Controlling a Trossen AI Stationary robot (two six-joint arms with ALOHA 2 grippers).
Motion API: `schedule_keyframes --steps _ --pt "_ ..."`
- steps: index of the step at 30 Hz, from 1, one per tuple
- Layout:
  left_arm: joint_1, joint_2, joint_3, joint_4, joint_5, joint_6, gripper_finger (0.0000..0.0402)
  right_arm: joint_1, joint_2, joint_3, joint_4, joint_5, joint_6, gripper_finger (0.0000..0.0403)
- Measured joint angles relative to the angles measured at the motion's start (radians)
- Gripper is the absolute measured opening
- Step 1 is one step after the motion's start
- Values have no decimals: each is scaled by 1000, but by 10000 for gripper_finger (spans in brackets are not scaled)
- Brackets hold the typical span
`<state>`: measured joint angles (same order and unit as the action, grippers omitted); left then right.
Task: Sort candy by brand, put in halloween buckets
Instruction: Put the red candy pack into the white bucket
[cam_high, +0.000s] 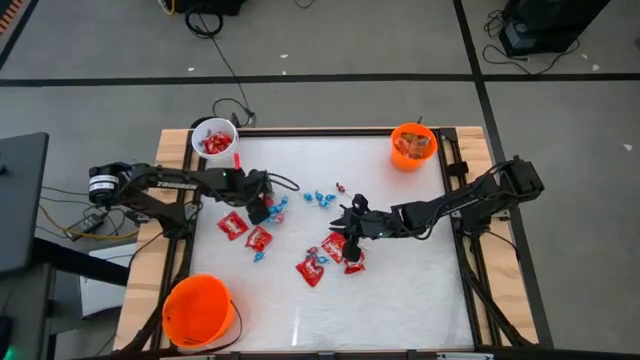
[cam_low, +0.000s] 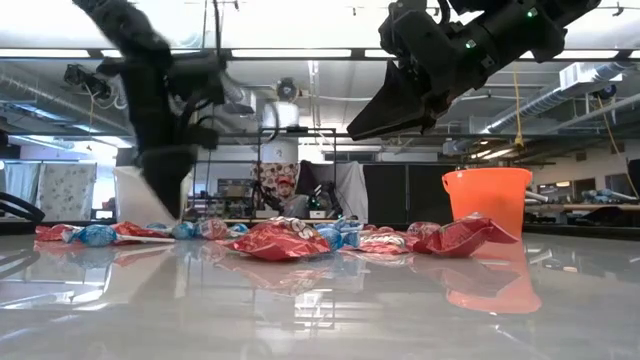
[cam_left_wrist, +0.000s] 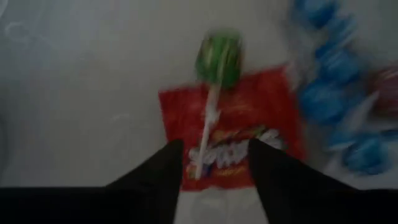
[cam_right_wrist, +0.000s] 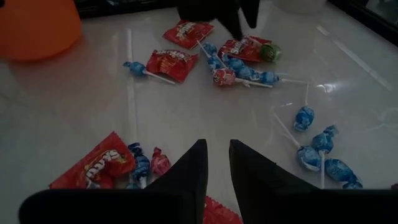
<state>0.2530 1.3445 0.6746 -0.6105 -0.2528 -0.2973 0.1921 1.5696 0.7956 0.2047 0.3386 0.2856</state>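
While the left gripper (cam_left_wrist: 214, 163) hangs low over the white table (cam_high: 400, 300), its two dark fingers are spread apart, straddling the white stick of a green-wrapped lollipop (cam_left_wrist: 219, 59) that lies across a red square candy packet (cam_left_wrist: 233, 134) — nothing pinched between them! Blue-wrapped sweets (cam_left_wrist: 336, 99) sit just beside that packet. Over to the right gripper (cam_right_wrist: 217, 163): it hovers above the table's middle, fingers narrowly parted and holding nothing, with red packets and blue lollipops scattered beneath it. Seen from above, the loose candy (cam_high: 315, 262) spreads across the centre. The white round bucket (cam_high: 214, 138) stands at eleven o'clock with red packets inside, the small orange bucket (cam_high: 412, 146) at one o'clock, and the large orange bucket (cam_high: 198, 311) at seven o'clock.
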Motion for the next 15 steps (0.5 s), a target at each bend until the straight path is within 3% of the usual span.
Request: schedule_keyframes --steps 4,7,11,15 --pt "21 2 -96 130 20 -3 253 0 0 0 0 0 3 80" --pt "32 -2 -152 222 101 -6 276 0 0 0 2 0 3 80" --pt "37 -2 -199 310 151 -40 277 -3 0 0 3 0 3 80" --pt "34 -3 -219 343 154 -50 240 -6 0 0 4 0 3 80"
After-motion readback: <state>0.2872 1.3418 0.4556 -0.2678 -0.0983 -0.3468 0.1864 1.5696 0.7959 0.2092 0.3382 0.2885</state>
